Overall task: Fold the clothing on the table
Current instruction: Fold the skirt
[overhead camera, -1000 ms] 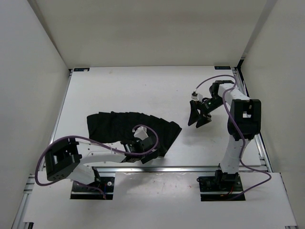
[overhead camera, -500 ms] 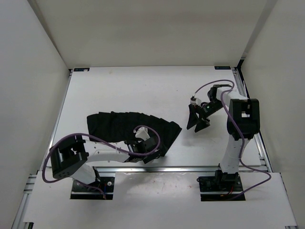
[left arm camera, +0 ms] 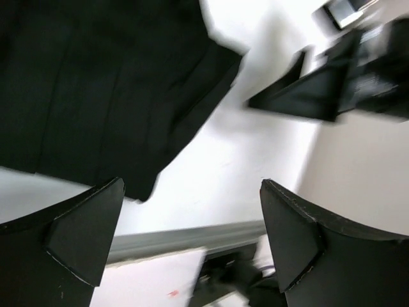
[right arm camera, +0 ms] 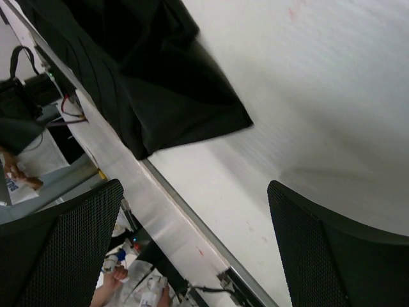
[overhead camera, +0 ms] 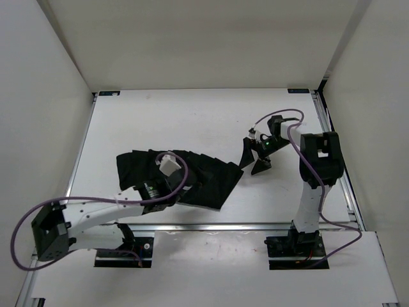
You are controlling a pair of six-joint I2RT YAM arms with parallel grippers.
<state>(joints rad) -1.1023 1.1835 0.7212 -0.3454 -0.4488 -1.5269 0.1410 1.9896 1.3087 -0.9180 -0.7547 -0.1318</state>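
On the surface (overhead camera: 192, 115) the black clothing (overhead camera: 208, 182) lies spread, left of centre. My left fingers (left arm camera: 83, 236) stand apart above it, the right fingers (right arm camera: 70, 246) apart near its right corner. I fear pinching several pleats together, which would drag it crooked.

Left arm (overhead camera: 96, 214): stretched out low, forearm running from its elbow at far left toward the middle, wrist turned upward in the top view
Left gripper (left arm camera: 192, 185): jaws spread wide, nothing between them
Right arm (overhead camera: 316, 166): rising upright from its base, bent at the top, forearm reaching left
Right gripper (overhead camera: 254, 160): pointing down and left, jaws spread wide, holding nothing
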